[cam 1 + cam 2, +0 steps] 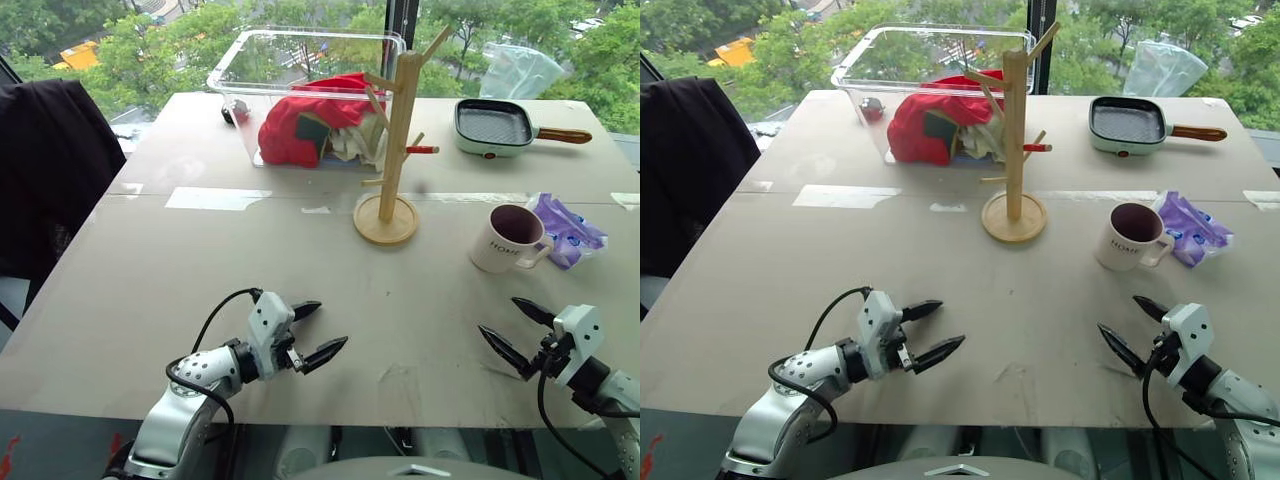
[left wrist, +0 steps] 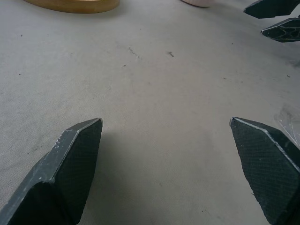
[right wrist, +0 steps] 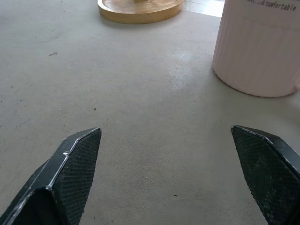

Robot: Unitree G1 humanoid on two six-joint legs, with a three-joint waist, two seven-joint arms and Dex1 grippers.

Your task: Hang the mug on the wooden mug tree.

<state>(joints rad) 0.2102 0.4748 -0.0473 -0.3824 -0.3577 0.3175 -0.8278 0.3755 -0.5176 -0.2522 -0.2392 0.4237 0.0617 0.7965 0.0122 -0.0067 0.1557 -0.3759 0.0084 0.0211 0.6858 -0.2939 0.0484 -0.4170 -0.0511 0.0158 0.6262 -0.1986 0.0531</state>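
The white mug (image 1: 508, 240) with a dark maroon inside stands upright on the table, right of centre, its handle turned to the right; its ribbed side (image 3: 260, 51) shows in the right wrist view. The wooden mug tree (image 1: 392, 140) stands at the table's middle on its round base (image 3: 139, 8), pegs bare, one red-tipped. My right gripper (image 1: 515, 330) hovers open near the front edge, just in front of the mug. Open as well, my left gripper (image 1: 318, 330) hangs low over the table at the front left, nothing between its fingers.
A clear plastic bin (image 1: 300, 90) holding red cloth sits behind the mug tree. A small green pan with a wooden handle (image 1: 500, 125) lies at the back right. Beside the mug is a purple packet (image 1: 570, 232). A dark garment (image 1: 50, 170) hangs at the left.
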